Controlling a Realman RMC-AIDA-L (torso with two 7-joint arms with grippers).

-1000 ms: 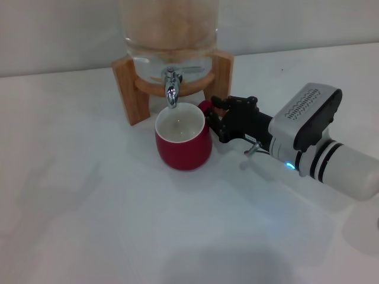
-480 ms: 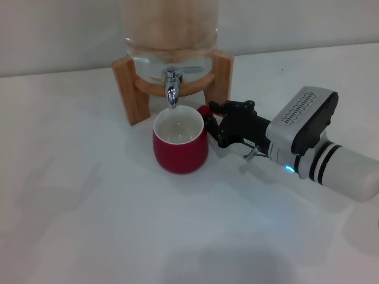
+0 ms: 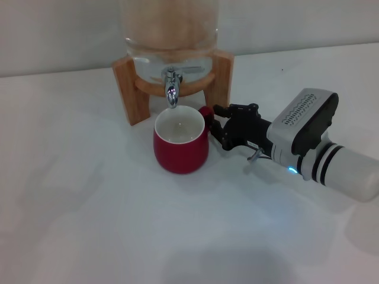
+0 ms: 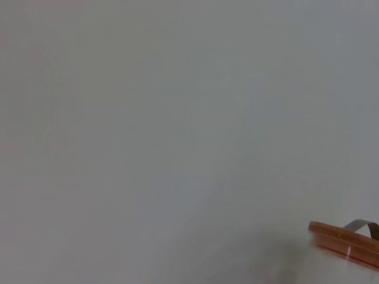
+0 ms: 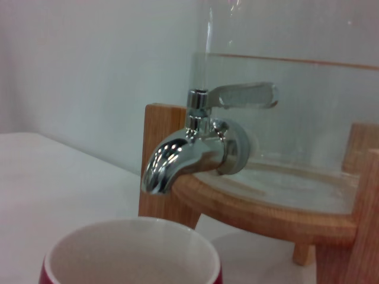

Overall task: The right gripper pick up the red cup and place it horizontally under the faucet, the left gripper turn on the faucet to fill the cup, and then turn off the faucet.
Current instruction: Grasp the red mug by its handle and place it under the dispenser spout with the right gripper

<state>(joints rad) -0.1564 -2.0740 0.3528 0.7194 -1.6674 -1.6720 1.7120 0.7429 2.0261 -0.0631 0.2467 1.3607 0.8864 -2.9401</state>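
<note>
White tabletop (image 3: 89, 195) carries the red cup (image 3: 180, 145) upright, mouth up, directly below the faucet (image 3: 171, 89) spout, handle pointing right. Right gripper (image 3: 217, 126) sits at that handle, fingers spread beside it.

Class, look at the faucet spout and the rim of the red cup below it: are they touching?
Apart. The right wrist view shows the faucet spout ending above the red cup, with background plainly visible between spout tip and rim.
</note>
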